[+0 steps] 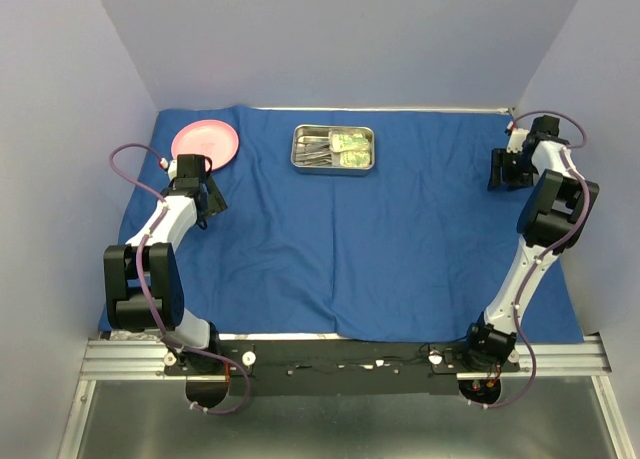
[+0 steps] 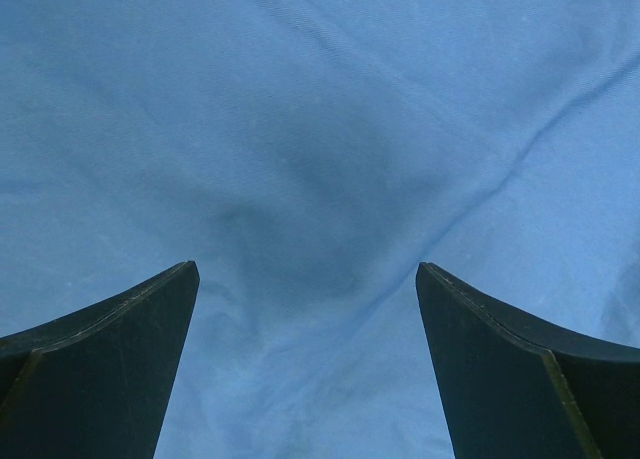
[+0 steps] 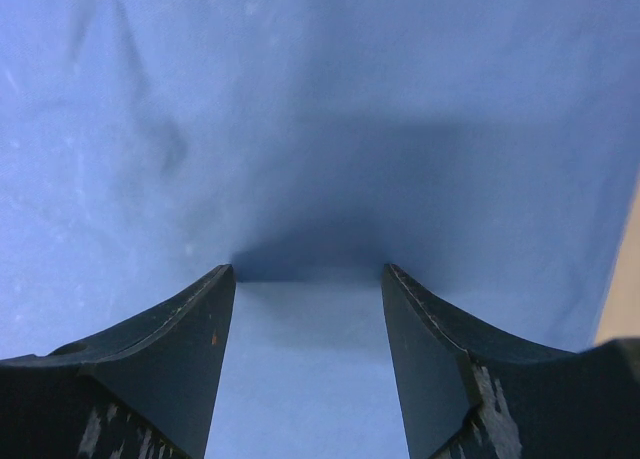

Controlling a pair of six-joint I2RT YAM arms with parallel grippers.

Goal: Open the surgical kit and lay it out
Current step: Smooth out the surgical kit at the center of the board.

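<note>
Left claw (image 2: 305, 269): jaws fully apart, empty, poised low over creased fabric of the blue cloth wrap (image 2: 320, 99). Right claw (image 3: 308, 269): jaws part-way apart, nothing between them, tips close above the wrap near its right border. In the overhead view the left claw (image 1: 197, 187) sits just beside a pink plate (image 1: 205, 142) at the far left. The right claw (image 1: 508, 169) is at the far right, and both are well apart from the kit contents. The wrap (image 1: 400, 239) lies spread open, with shallow folds. The steel tray (image 1: 332, 149) rests on it at far centre, holding the forceps and tweezers (image 1: 315, 153) and the yellow-green packets (image 1: 351, 145). Step judged: unwrapping done, laying-out not yet begun. The next move calls for the right claw to close by the wrap's right border and soon open again
</note>
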